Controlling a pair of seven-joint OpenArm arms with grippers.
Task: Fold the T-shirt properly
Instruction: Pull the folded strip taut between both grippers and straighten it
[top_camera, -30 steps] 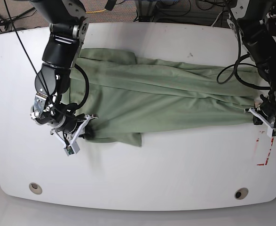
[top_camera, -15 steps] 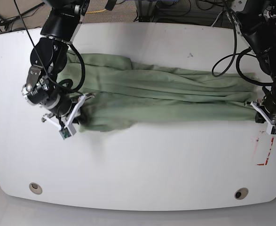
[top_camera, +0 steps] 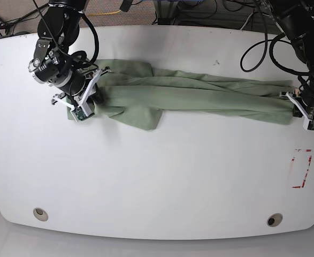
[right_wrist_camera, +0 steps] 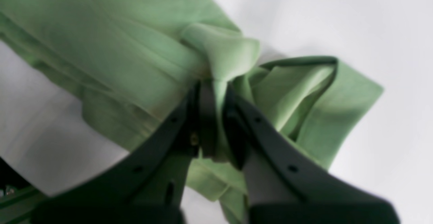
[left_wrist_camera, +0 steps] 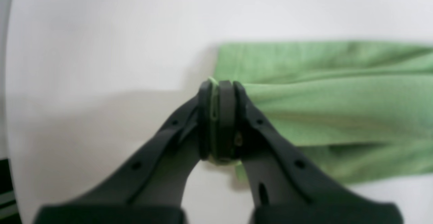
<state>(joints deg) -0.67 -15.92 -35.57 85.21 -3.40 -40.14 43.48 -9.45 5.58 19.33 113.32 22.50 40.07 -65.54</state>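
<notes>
T-shirt (top_camera: 199, 93) lay stretched across the table (top_camera: 157, 182). I had both claws clenched on it: left gripper (left_wrist_camera: 218, 92) pinching what looked like an end edge, right gripper (right_wrist_camera: 214, 92) bunched fabric.

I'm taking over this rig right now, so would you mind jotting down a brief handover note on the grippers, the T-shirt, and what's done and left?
Left gripper: shut on the T-shirt, pinching one end of it, on the right in the base view.
Right gripper: shut on the T-shirt too, clamping bunched fabric at the opposite end.
T-shirt: stretched between the two grippers as a long narrow band across the far half of the white table, with a loose flap hanging out near the right gripper's end.
Done: shirt gathered lengthwise.
Left: flatten the flap, fold the band into a compact stack, release both grippers.
</notes>
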